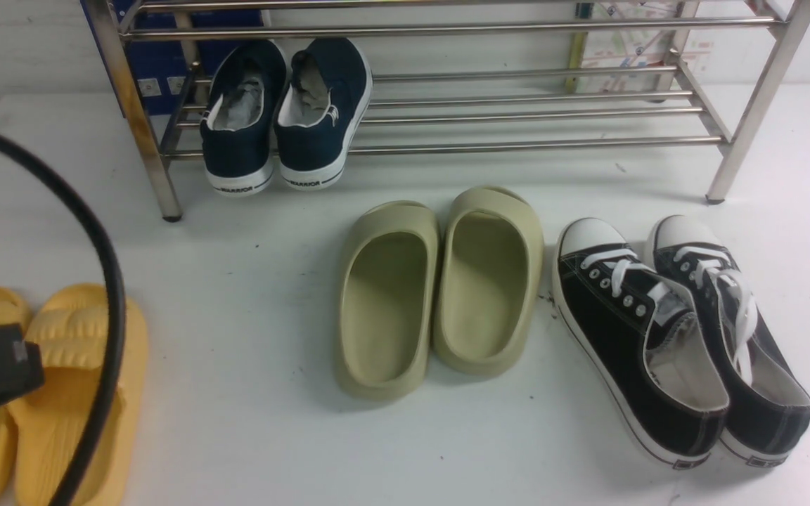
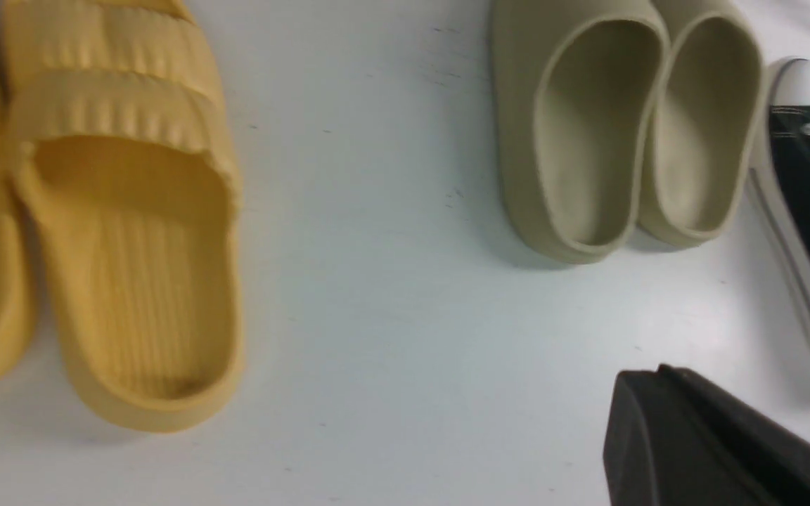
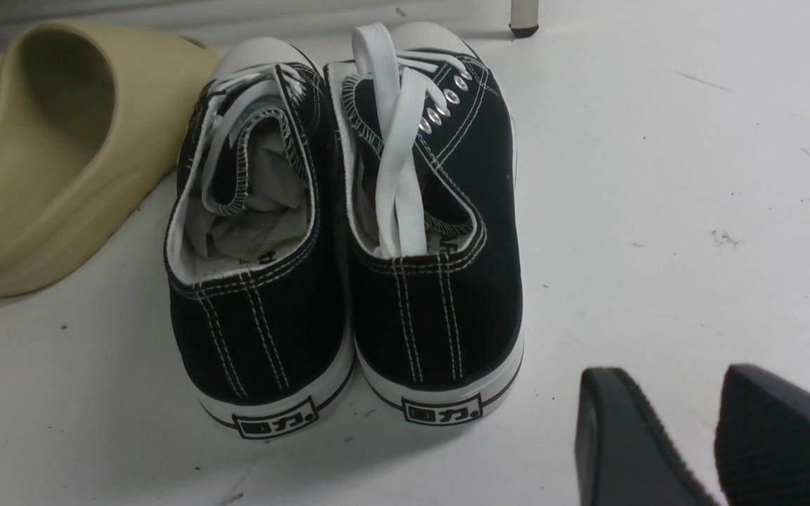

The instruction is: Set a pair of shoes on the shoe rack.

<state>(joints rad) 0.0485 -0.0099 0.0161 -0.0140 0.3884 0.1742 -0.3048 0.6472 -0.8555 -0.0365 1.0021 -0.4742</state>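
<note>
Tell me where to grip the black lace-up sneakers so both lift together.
Pinch the two touching inner collar walls of the black lace-up sneakers near the heels, coming from above. The openings face up and the shoes stand side by side, heels toward the robot.

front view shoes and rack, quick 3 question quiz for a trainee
1. True or false: the navy shoes rest on the rack, heels toward the camera.
2. Which pair lies nearest the rack's right leg? A yellow slides B beige slides C black sneakers
3. Fill in: the right gripper holds ____, its jaws a little apart.

Key: 1 true; 2 C; 3 nothing
</note>
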